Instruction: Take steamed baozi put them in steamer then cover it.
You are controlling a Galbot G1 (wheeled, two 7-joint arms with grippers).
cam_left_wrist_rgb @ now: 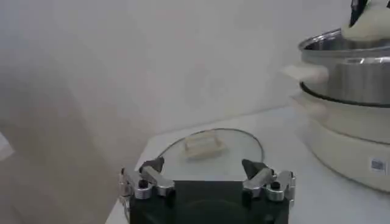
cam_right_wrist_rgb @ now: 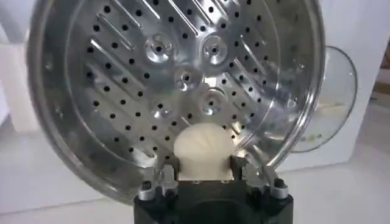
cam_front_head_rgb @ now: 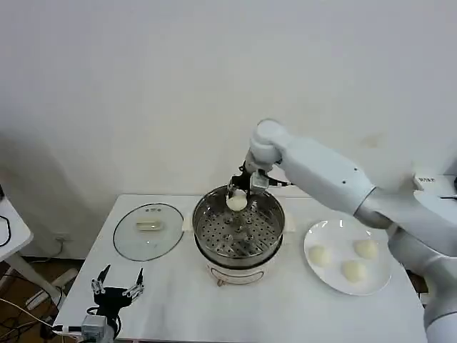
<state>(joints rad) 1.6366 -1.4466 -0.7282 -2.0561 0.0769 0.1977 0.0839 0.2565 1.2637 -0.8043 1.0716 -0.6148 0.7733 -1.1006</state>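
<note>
Nearest the head camera, at the bench's front left corner, the left hand (cam_front_head_rgb: 118,288) is parked high with its fingers spread apart and nothing between them; the same hand (cam_left_wrist_rgb: 207,176) is seen from its wrist camera facing the cover. The white bench (cam_front_head_rgb: 171,304) carries everything. At its centre the steamer (cam_front_head_rgb: 239,236) is seen, a shiny steel pot on a small white base, its perforated tray (cam_right_wrist_rgb: 177,79) bare. To the robot's right a flat white plate (cam_front_head_rgb: 348,257) is set, with three steamed baozi lying on it. To the robot's left of the steamer the cover (cam_front_head_rgb: 148,230) is laid flat on the bench, handle up. Over the far rim of the steamer the right hand (cam_front_head_rgb: 241,191) is held, clamped on the fourth baozi (cam_right_wrist_rgb: 203,149), which is gripped between both fingers above the tray.
</note>
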